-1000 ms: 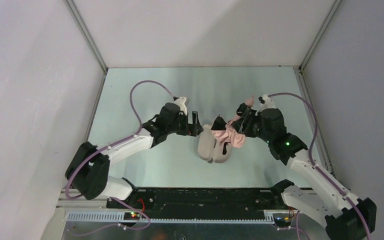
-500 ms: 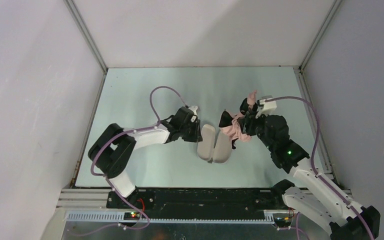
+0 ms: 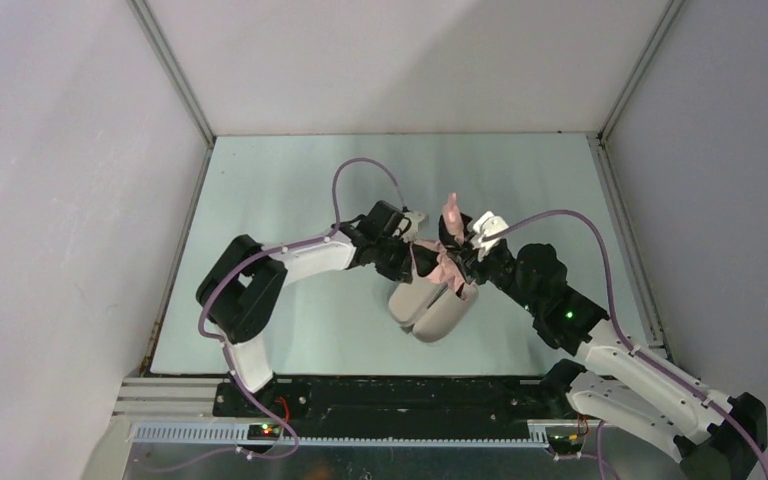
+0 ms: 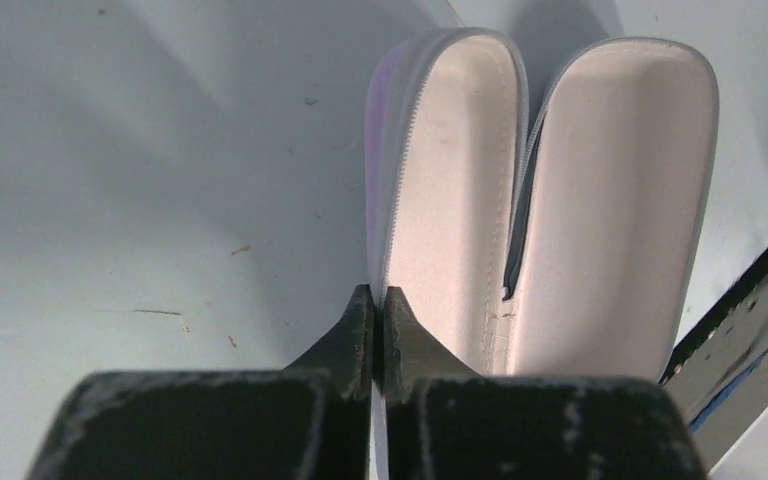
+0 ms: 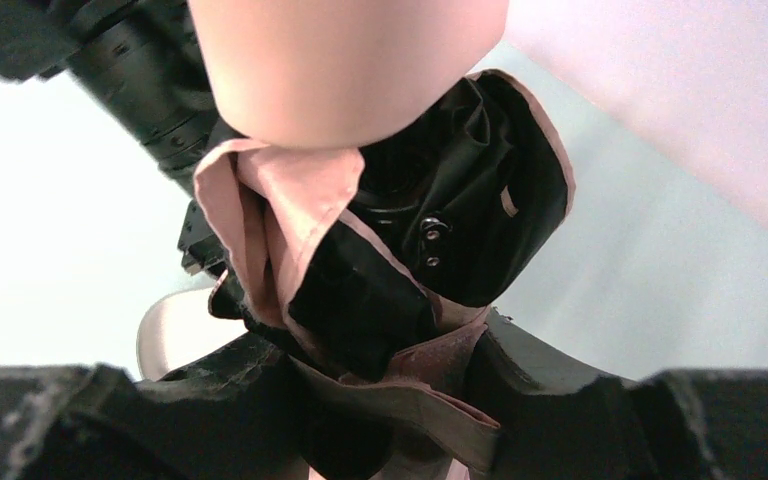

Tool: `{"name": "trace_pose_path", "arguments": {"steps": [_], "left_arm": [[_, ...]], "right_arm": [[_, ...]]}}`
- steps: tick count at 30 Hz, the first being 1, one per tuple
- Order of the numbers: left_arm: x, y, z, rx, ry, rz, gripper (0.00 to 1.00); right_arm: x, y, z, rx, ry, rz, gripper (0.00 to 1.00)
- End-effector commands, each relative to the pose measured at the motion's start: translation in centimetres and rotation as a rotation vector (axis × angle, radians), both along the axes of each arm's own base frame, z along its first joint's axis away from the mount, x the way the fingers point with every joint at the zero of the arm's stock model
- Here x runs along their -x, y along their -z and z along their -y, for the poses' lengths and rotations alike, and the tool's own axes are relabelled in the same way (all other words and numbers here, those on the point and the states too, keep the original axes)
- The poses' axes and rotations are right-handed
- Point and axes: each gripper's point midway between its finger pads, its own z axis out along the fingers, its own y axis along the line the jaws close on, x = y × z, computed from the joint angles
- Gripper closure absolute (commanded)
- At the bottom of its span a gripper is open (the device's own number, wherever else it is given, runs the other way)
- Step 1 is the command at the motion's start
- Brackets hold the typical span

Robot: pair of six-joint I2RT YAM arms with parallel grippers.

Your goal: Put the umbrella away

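Now the left tool [image 4: 372, 300] has snapped together on the case [image 4: 580, 200] rim, steadying it open, while the right tool [image 5: 385, 360], clamping the umbrella [image 5: 280, 200], has swung it above the case's far end, seemingly ready for lowering in.

Top view: light was even and diffuse, falling from overhead. The table [image 3: 260, 200] read bright pale green with no glare. A short, soft-edged shadow lay beside the case [image 3: 430, 310]. Focus was sharp across the frame.

Left wrist view: a broad soft shadow covered the upper left of the table and the area behind the case's far end. The case lining was well lit, with its stitching in focus. The left gripper [image 4: 372, 300] was dark and slightly soft near the lens.

Right wrist view: the umbrella [image 5: 290, 200] sat very close. Its pink handle was blurred and its black folds underexposed. The table at left was washed out. The right gripper [image 5: 385, 370] was dark and out of focus.
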Motion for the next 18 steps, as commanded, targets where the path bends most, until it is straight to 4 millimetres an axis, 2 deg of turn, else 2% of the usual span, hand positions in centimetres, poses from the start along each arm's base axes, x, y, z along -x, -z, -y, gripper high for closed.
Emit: {"name": "trace_pose_path", "arguments": {"steps": [1, 3, 5, 6, 7, 9, 10, 11, 13, 15, 18], "left_arm": [[1.3, -1.8, 0.0, -0.026, 0.195, 0.046, 0.96], [1.2, -2.4, -0.2, -0.032, 0.209, 0.073, 0.85], [0.7, -2.8, -0.5, -0.045, 0.195, 0.103, 0.7], [0.1, -3.2, -0.7, -0.054, 0.173, 0.124, 0.6], [-0.1, -3.4, -0.7, -0.053, 0.157, 0.128, 0.55], [-0.6, -4.1, -0.9, -0.037, 0.112, 0.139, 0.4], [-0.9, -4.6, -1.0, -0.015, 0.094, 0.149, 0.37], [-0.9, -4.9, -1.0, 0.007, 0.073, 0.141, 0.32], [-1.1, -6.1, -1.5, 0.064, 0.02, 0.142, 0.29], [-1.7, -7.2, -2.1, 0.132, -0.038, 0.143, 0.28], [-1.6, -7.4, -3.4, 0.163, -0.113, 0.114, 0.28]], "right_arm": [[1.6, -1.7, -2.5, 0.082, -0.142, 0.143, 1.0], [2.8, -1.0, -3.7, 0.141, -0.205, 0.163, 1.0], [4.0, -0.1, -4.9, 0.213, -0.258, 0.194, 1.0], [4.1, 0.5, -5.2, 0.256, -0.269, 0.21, 1.0], [4.6, 0.8, -5.7, 0.278, -0.275, 0.226, 1.0], [4.9, 1.9, -6.3, 0.364, -0.296, 0.269, 1.0], [4.9, 3.0, -6.5, 0.402, -0.302, 0.265, 1.0], [5.2, 3.4, -6.9, 0.433, -0.312, 0.293, 1.0], [5.3, 4.3, -7.5, 0.465, -0.326, 0.327, 1.0], [5.3, 4.6, -8.1, 0.463, -0.337, 0.355, 1.0], [4.6, 3.9, -8.9, 0.449, -0.338, 0.406, 1.0]]}}
